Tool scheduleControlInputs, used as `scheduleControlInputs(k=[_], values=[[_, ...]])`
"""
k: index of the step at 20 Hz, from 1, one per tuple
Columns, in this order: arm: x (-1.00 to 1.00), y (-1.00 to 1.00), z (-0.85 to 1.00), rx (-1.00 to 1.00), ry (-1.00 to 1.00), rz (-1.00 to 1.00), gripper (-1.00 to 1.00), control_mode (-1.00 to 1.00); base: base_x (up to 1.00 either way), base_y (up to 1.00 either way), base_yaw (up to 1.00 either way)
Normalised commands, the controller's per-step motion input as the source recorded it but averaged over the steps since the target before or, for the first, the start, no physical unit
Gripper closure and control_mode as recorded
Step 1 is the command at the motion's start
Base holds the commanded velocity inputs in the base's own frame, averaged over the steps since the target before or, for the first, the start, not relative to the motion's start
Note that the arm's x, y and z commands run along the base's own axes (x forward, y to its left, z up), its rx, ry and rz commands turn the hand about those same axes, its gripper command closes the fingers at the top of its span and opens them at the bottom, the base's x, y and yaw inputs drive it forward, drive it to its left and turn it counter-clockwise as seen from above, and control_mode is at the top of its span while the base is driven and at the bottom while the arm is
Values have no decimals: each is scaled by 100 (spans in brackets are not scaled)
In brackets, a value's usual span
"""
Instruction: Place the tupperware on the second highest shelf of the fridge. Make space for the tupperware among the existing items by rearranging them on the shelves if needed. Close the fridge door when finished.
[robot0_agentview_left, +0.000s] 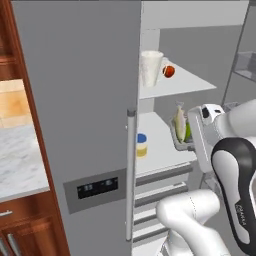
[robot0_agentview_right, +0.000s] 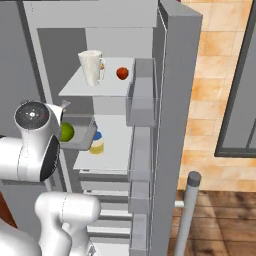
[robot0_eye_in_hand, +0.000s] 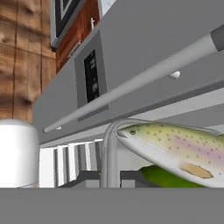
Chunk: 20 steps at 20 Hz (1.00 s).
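Observation:
My gripper (robot0_agentview_left: 196, 135) is shut on the tupperware (robot0_agentview_left: 181, 136), a grey tub holding a speckled fish (robot0_eye_in_hand: 175, 148) and something green, held upright. It hangs at the right front edge of the fridge's (robot0_agentview_left: 80, 100) lower open shelf (robot0_agentview_left: 160, 145), where the yellow jar with blue lid (robot0_agentview_left: 141, 145) stands. The white jug (robot0_agentview_left: 151, 67) and the red fruit (robot0_agentview_left: 169, 71) sit on the shelf above. The fridge door (robot0_agentview_right: 172, 125) stands wide open. The dark bottle is hidden.
The left door's bar handle (robot0_agentview_left: 131, 175) and dispenser panel (robot0_agentview_left: 97, 187) are close on my left. Clear bins (robot0_agentview_right: 142, 95) line the open door's inner face, and its handle (robot0_agentview_right: 187, 210) juts out low. Drawers (robot0_agentview_left: 160, 192) lie under the shelf. Wooden cabinets (robot0_agentview_left: 10, 60) stand at the far left.

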Motion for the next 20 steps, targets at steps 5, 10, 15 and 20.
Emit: scheduleControlInputs(k=[5, 10, 15, 20], values=[[0, 0, 0, 0, 0, 0, 100, 100, 34, -41, 19], [17, 0, -46, -4, 0, 0, 100, -100, 11, -2, 3], [11, 0, -70, -7, 0, 0, 100, -100, 0, 0, 0], [0, 0, -40, -1, 0, 9, 100, -100, 0, 0, 0]])
